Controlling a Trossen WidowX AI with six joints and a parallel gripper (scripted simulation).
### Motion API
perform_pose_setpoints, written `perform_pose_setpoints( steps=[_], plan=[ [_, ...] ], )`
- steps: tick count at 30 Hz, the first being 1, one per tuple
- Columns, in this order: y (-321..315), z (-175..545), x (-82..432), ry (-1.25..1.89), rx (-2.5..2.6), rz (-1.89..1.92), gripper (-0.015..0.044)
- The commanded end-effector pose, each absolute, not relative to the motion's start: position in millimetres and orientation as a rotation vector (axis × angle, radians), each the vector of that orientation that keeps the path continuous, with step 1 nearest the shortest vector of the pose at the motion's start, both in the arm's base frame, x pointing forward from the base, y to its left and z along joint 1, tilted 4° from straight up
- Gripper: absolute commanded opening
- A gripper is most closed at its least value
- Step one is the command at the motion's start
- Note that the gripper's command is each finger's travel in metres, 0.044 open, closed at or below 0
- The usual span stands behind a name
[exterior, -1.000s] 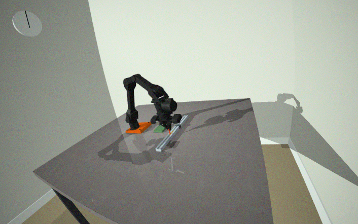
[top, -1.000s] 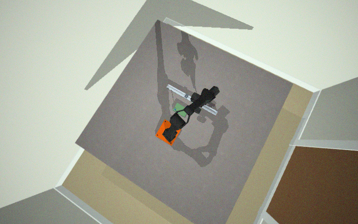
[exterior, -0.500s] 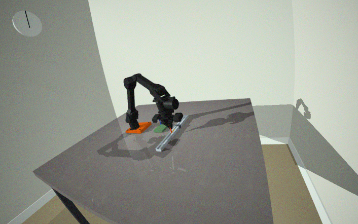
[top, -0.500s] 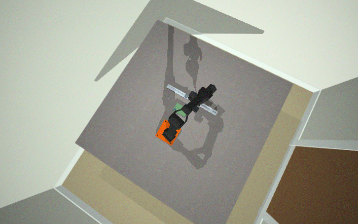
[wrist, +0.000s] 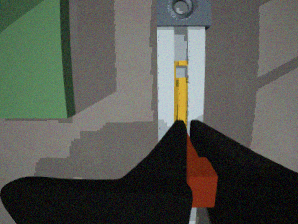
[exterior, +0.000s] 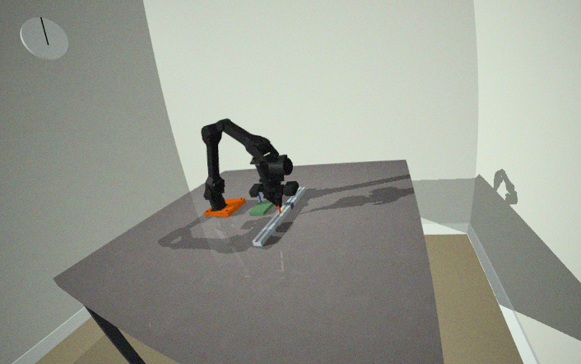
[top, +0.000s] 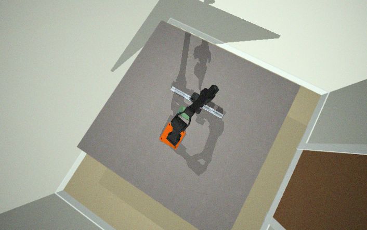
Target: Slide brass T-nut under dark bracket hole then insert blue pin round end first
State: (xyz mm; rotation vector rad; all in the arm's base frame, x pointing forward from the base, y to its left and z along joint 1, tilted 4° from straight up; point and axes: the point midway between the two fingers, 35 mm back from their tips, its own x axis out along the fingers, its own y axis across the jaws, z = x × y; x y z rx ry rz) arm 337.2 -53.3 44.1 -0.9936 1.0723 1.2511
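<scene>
So in the wrist view the black parallel-jaw gripper (exterior: 280,206) (wrist: 185,127) is pinched shut on the blocky orange handle (exterior: 279,209) (wrist: 202,187), lower middle of the frame. The yellow brass T-nut (wrist: 181,97) runs up from the fingertips along the slot of the pale aluminum rail (top: 212,111) (exterior: 266,233) (wrist: 165,75), short of the dark bracket (top: 194,96) (wrist: 192,20) at the top edge. Looks to me like the sliding step. I'd push straight along the slot, slow, handle upright, no lifting or twisting, or the nut could jam under the lips. Stop once its hole sits under the bracket's round one, and only then let go. Can't tell if it's fully flat in there, so watch for binding. Material-wise, the rail is smooth, straight and grooved, the nut's a thin bar with a squarish-looking opening near its far end, and the bracket is a matte grey block. The flat green tray (top: 185,113) (exterior: 259,209) (wrist: 32,65) is a plain slab at upper left, and the slim blue pin (exterior: 259,198) stands in it in the exterior view, left of center.
</scene>
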Motion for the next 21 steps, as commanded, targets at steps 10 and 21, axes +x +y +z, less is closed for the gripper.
perform_pose_setpoints(
  steps=[10, 21],
  plan=[
    [-33.6, 43.3, 337.5, 1.067, -0.985, 1.257, -0.015],
    [-19.2, 43.4, 338.6, 1.066, -0.984, 1.258, -0.015]
  ],
)
